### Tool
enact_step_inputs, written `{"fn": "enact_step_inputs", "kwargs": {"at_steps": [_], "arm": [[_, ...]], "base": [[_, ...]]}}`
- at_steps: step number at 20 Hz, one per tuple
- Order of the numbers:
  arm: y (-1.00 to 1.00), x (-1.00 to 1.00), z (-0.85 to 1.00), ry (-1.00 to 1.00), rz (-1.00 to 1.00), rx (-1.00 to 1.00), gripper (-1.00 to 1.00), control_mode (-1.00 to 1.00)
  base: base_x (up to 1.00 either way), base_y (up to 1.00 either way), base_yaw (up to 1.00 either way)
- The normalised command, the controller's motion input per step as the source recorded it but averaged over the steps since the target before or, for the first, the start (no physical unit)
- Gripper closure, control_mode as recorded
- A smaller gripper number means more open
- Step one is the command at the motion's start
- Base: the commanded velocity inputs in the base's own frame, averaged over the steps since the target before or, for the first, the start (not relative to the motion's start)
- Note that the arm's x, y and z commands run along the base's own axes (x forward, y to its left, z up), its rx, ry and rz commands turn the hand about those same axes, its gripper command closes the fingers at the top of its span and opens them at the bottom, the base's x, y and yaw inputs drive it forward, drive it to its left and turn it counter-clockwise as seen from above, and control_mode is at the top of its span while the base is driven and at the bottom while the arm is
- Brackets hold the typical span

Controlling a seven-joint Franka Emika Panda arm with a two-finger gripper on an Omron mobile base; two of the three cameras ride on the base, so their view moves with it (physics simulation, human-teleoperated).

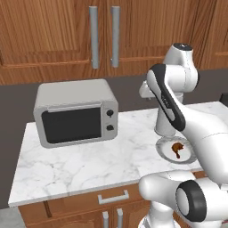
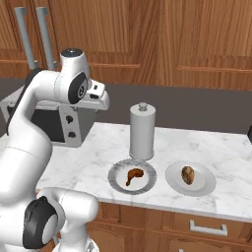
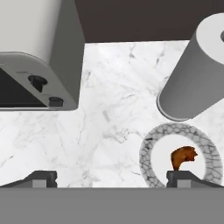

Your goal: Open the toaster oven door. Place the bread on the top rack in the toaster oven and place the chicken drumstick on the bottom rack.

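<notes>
Toaster oven [image 1: 75, 113]: door shut, first step not yet begun.

You find the toaster oven at the left of the worktop [image 1: 89, 164], its door handle [image 1: 73, 107] running along the top edge of the glass. The chicken drumstick [image 2: 134, 174] lies on a plate [image 2: 118, 183] in front of the grey canister [image 2: 142, 131]; the bread [image 2: 187, 174] lies on a second plate [image 2: 204, 186] beside it. The gripper [image 3: 111, 177] hangs above the worktop between oven and canister, jaws spread wide, holding and touching nothing. Judged next move: bring the gripper to the handle, close on it and pull the door down.
</notes>
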Motion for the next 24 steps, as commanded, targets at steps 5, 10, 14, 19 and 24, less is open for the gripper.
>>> {"fn": "enact_step_inputs", "kwargs": {"at_steps": [5,10,14,19,24], "arm": [[0.0,0.0,0.0,0.0,0.0,0.0,-1.0,1.0],[0.0,0.0,0.0,0.0,0.0,0.0,-1.0,1.0],[0.03,0.07,-0.01,0.05,0.0,-0.07,-1.0,-1.0],[0.77,0.08,-0.06,0.0,0.18,-0.3,-1.0,-1.0],[0.75,0.02,0.0,-0.03,0.21,-0.34,-1.0,-1.0]], "base": [[0.31,-0.18,0.0],[0.0,0.0,0.0],[0.0,0.0,0.0],[0.0,0.0,0.0],[0.0,0.0,0.0]]}}
